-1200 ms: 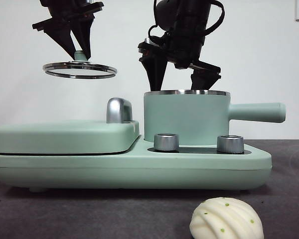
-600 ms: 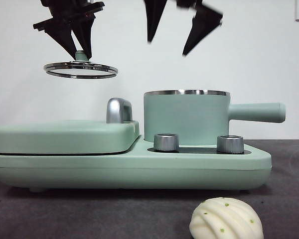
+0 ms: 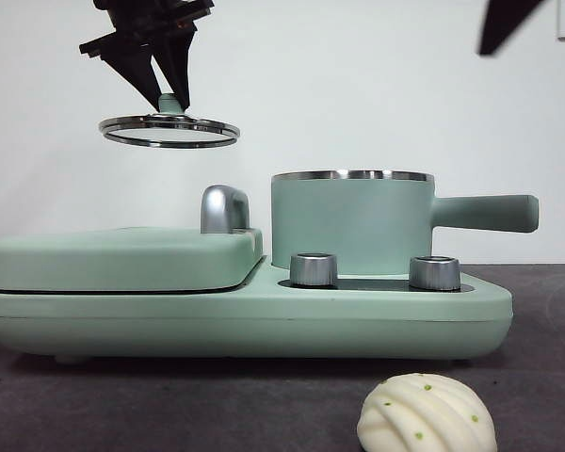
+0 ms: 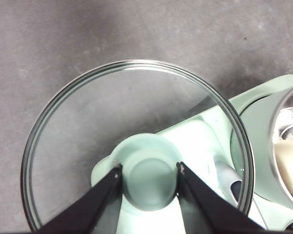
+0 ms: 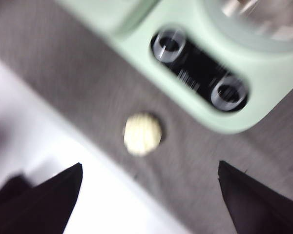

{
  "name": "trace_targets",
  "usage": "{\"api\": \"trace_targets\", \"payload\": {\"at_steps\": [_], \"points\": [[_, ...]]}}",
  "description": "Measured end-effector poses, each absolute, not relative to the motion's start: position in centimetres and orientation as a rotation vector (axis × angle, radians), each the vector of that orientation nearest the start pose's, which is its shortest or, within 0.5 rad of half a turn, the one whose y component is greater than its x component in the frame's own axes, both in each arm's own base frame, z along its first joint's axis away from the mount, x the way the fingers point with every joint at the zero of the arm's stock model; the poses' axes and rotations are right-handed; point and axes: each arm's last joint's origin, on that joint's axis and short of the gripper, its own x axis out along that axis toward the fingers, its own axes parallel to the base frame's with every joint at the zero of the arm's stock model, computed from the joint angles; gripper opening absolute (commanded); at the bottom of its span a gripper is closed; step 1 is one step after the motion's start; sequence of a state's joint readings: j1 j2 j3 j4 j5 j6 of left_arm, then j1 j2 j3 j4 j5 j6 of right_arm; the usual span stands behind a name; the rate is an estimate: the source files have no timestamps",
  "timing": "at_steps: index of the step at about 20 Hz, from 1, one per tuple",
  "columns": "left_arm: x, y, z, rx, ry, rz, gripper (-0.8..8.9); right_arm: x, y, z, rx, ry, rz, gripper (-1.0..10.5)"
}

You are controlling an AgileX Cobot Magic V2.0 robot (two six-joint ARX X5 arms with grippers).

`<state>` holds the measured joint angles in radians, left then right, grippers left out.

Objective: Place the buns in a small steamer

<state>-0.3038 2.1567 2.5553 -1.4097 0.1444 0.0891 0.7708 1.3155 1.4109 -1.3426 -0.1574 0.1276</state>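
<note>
The small steamer (image 3: 353, 221) stands open on the right of the mint-green cooker. In the left wrist view a smooth cream bun (image 4: 289, 163) lies inside it (image 4: 283, 122). The pleated bun with green dots (image 3: 427, 414) lies on the table in front of the cooker. My left gripper (image 3: 174, 99) is shut on the green knob (image 4: 149, 178) of the glass lid (image 3: 169, 130) and holds it high above the flat griddle lid. My right gripper (image 5: 149, 168) is open and empty, high above the pleated bun (image 5: 142, 134). In the front view it shows only as a black tip (image 3: 504, 24) at the top right.
The flat griddle lid (image 3: 122, 256) with its chrome handle (image 3: 222, 207) fills the cooker's left half. Two steel dials (image 3: 314, 267) sit in front of the steamer. The steamer's straight handle (image 3: 485, 213) points right. The table top is dark grey.
My right gripper has risen from the steamer's rim and moved up and right, almost out of the front view. My left gripper has shifted slightly right with the lid.
</note>
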Motion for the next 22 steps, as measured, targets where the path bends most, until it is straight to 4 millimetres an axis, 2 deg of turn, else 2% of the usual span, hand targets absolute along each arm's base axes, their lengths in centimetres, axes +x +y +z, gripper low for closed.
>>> {"api": "trace_targets", "payload": {"at_steps": [4, 8, 12, 16, 22], "points": [[39.9, -13.0, 39.2, 0.162, 0.997, -0.456, 1.15, 13.4, 16.4, 30.0, -0.327, 1.369, 0.726, 4.4], [39.9, -13.0, 39.2, 0.159, 0.998, -0.454, 1.15, 13.3, 18.2, 25.1, -0.246, 1.293, 0.749, 4.4], [39.9, -13.0, 39.2, 0.159, 0.998, -0.454, 1.15, 13.1, 18.2, 20.7, -0.198, 1.291, 0.713, 4.4], [39.9, -13.0, 39.2, 0.159, 0.998, -0.454, 1.15, 13.0, 17.8, 18.5, -0.202, 1.273, 0.667, 4.4], [39.9, -13.0, 39.2, 0.158, 0.998, -0.454, 1.15, 13.3, 18.2, 18.4, -0.179, 1.242, 0.686, 4.0]]}}
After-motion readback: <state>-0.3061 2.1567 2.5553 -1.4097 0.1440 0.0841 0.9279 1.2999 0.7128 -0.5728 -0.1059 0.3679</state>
